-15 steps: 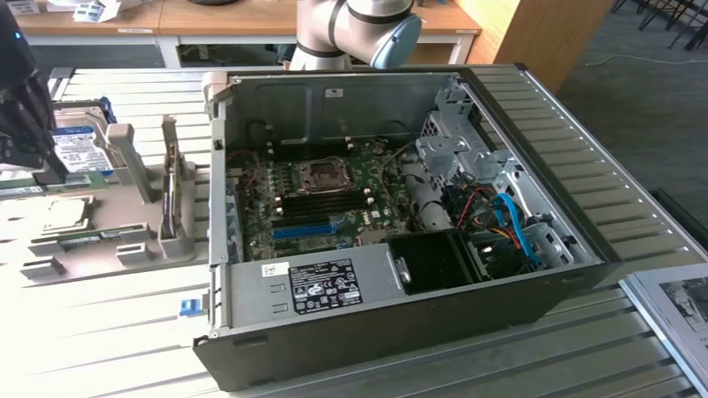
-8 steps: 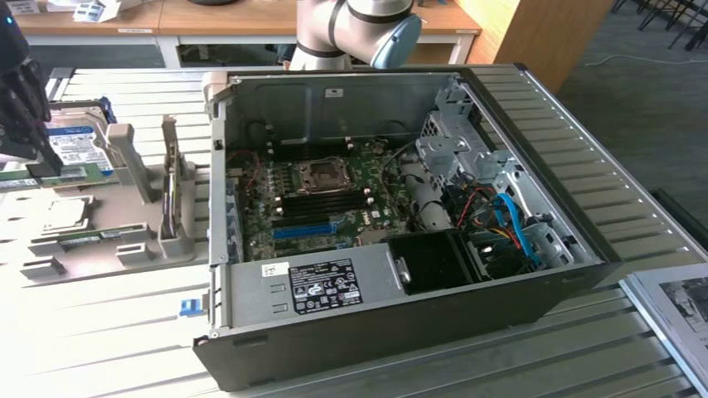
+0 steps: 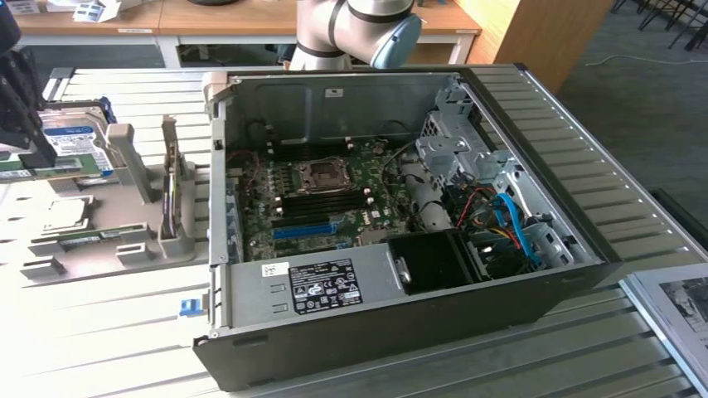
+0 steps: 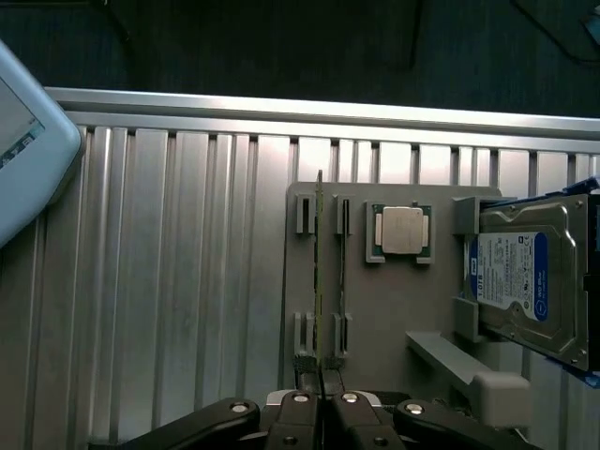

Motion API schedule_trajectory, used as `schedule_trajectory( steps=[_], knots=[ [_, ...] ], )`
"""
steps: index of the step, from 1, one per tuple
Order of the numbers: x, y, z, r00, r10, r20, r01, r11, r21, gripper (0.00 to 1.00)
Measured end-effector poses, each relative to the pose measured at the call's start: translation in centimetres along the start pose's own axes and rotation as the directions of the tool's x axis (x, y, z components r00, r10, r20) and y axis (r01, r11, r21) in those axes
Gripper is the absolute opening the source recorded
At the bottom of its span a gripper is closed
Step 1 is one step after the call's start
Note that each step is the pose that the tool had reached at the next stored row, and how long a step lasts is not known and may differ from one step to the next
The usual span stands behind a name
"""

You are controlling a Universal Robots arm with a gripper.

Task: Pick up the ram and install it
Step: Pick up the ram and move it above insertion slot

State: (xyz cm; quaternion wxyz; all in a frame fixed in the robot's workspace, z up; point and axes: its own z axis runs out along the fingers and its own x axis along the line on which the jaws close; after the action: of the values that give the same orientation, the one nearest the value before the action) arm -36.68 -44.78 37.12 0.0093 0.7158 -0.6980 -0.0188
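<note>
One ram (image 4: 319, 272), seen edge-on: a thin, straight, yellow-green line, too narrow from this angle to make out chips or label. Running lengthwise over the grey holder (image 4: 375, 309), between the holder's two rows of slot blocks, far end reaching just past the holder's edge. Pinched partway along its length in the pincer (image 4: 322, 405), fingers set almost together with only the board's thickness between them. Clamped on the ram, then.

Step in hand, by judgement: the pick-up, grip made. Cannot tell whether seated in the holder or raised clear of it. Offset from the block grooves, hinting at raised, no more.

Demands of any move from here, again as a judgement: straight travel away from the holder, no twist, given a thin board likely prone to flexing or catching on the blocks. Steady squeeze, against slipping or swinging in the fingers. Edge kept true for a narrow slot on the motherboard (image 3: 321, 199).

On the holder, just beside the ram's line: a square silver processor chip (image 4: 403, 231). At the holder's side farthest from the ram: a hard drive (image 4: 520, 281) lying label-side up. Under the holder: a ribbed metal surface (image 4: 187, 281). Just beside the holder, toward the exterior view's right: an open computer case (image 3: 366, 340), motherboard face-up inside.
</note>
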Motion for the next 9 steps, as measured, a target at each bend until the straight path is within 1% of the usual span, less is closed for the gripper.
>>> schedule_trajectory(
  steps=[9],
  knots=[
    [-0.01,0.03,-0.98,1.0,0.0,0.0001,0.0,1.0,0.0,0.12]
  ],
)
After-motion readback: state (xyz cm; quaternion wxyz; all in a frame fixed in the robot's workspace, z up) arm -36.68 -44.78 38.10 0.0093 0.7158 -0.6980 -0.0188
